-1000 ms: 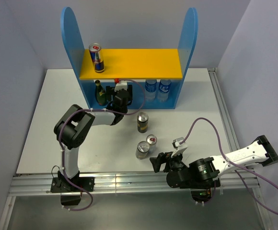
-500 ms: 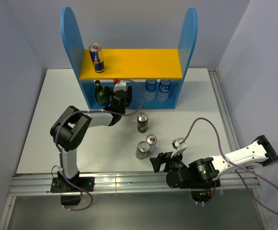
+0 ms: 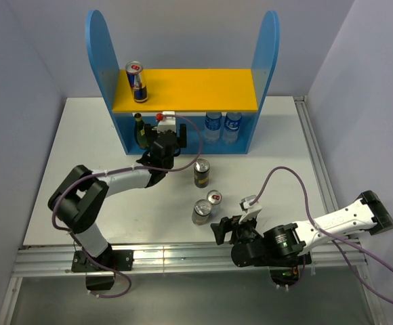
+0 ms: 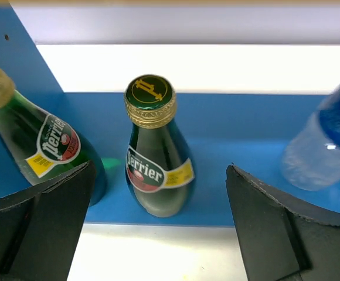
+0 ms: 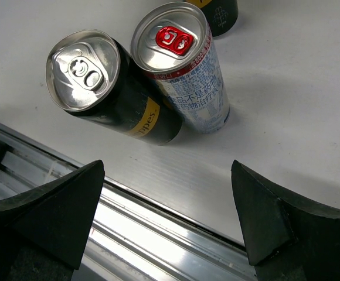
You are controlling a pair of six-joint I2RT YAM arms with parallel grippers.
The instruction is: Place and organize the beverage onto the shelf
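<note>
My left pincer (image 4: 159,171) is wide open, Perrier bottle (image 4: 156,158) standing free between its jaws, so I'd back straight out toward 6 o'clock, dodging the 9 o'clock bottle (image 4: 44,146).

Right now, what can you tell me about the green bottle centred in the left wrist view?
The green bottle is glass, pear-shaped, with a gold foil collar, a green cap and a Perrier label with red and yellow. It stands upright on the blue base of the shelf, between the fingers of the open left gripper, touching neither. A second green bottle stands apart beside it.
</note>
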